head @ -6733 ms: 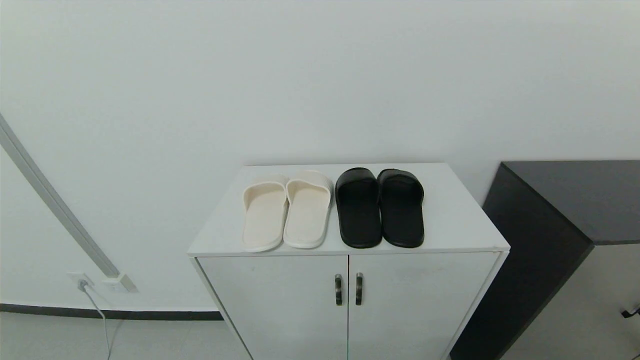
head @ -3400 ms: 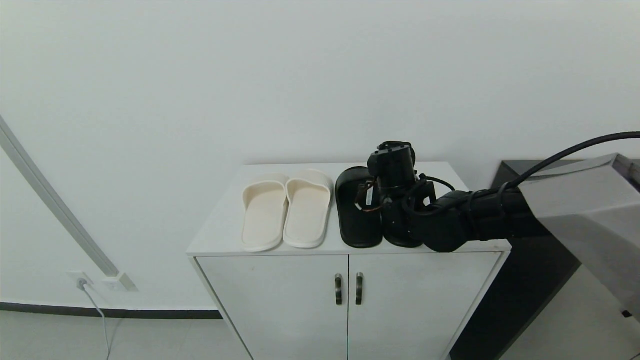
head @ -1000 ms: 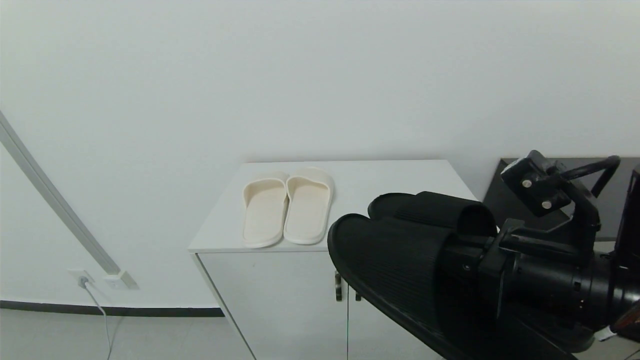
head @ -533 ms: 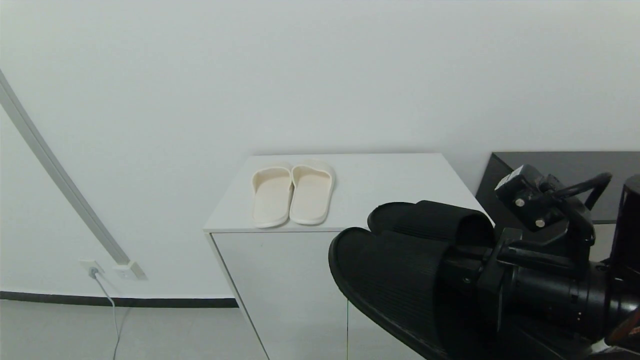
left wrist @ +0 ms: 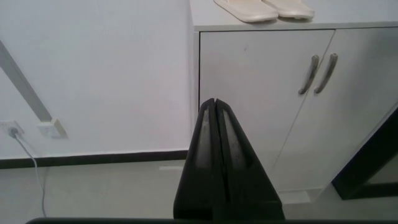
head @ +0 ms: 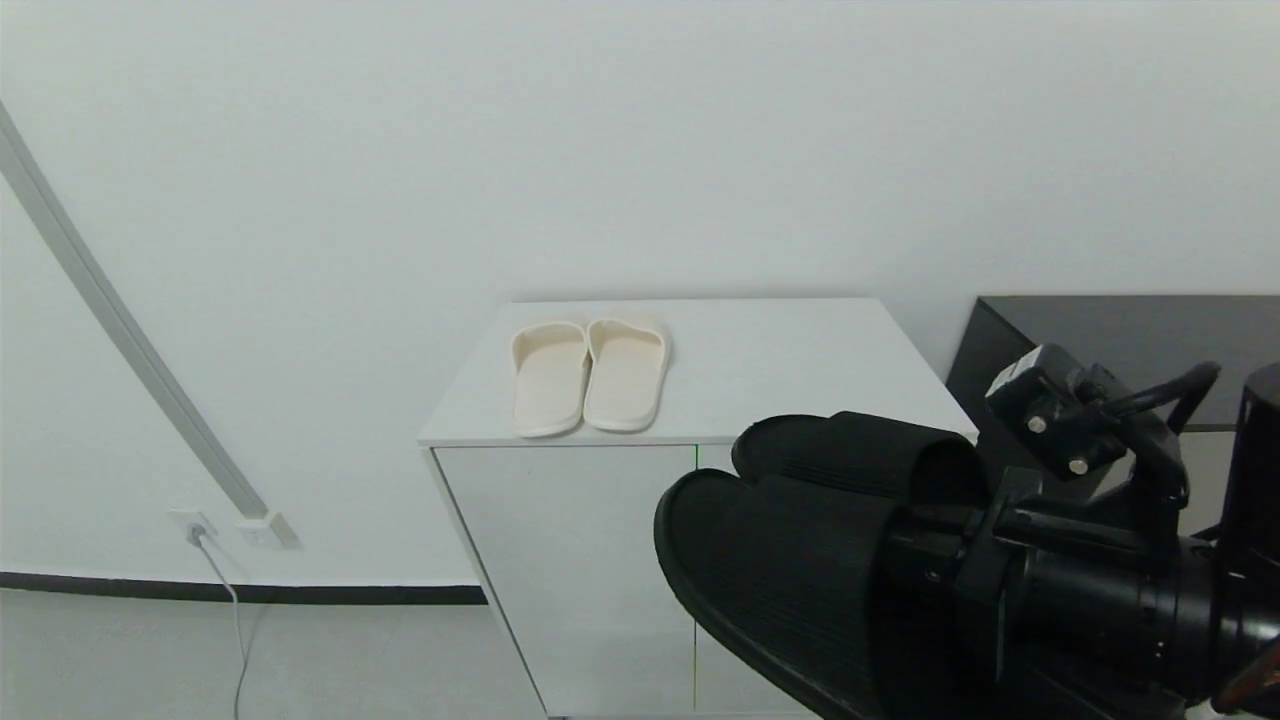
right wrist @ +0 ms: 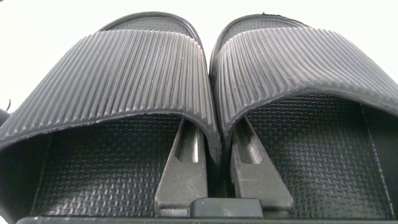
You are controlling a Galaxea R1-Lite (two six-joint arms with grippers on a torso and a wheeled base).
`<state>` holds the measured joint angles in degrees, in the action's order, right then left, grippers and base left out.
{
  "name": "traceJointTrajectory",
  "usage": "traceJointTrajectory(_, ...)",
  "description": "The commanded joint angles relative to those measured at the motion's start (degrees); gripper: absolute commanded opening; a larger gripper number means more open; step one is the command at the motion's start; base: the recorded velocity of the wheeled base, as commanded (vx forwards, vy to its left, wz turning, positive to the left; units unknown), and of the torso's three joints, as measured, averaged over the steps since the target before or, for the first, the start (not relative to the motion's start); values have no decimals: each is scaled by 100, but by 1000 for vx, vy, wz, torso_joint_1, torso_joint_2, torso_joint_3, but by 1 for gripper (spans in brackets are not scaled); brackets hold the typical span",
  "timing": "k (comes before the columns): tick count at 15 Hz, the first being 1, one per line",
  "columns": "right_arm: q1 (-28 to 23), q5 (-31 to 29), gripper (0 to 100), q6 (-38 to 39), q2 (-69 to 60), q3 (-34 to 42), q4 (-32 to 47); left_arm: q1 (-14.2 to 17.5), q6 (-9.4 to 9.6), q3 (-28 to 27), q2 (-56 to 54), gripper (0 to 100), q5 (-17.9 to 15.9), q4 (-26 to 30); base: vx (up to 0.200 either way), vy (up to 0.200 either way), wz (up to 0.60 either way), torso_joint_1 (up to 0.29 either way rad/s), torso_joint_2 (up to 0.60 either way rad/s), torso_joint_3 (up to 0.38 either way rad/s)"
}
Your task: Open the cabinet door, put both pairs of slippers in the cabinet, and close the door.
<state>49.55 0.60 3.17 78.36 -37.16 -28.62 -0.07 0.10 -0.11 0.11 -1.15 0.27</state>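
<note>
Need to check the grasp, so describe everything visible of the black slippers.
The black slippers are a matte, rubbery-looking pair of slides with ribbed straps and dimpled footbeds. Side by side, they hang in the air before the white cabinet, the right gripper pinching their adjoining side walls, one finger inside each.

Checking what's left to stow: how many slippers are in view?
4. Two cream slippers lie side by side on the cabinet top; two black slippers are pinched together in the right claw, off the cabinet.
</note>
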Motion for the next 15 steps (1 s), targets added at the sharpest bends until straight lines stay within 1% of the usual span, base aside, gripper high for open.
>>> traceJointTrajectory(1,2,2,0,-1,21,7,-3,-1,-1,2,7,0,0,0,0,0,0,0,0,0)
traceJointTrajectory(5,2,11,0,-80,21,77,-20,-1,8,2,7,0,0,0,0,0,0,0,0,0)
traceJointTrajectory(8,10,11,0,-80,-5,86,-12,-1,17,2,7,0,-8,0,0,0,0,-152,385,216)
traceJointTrajectory(9,10,11,0,-80,-5,103,-20,-1,17,2,7,100,0,0,0,0,0,-203,525,295)
traceJointTrajectory(15,10,2,0,-97,-67,182,-20,-1,17,2,7,100,0,0,0,0,0,-216,533,324)
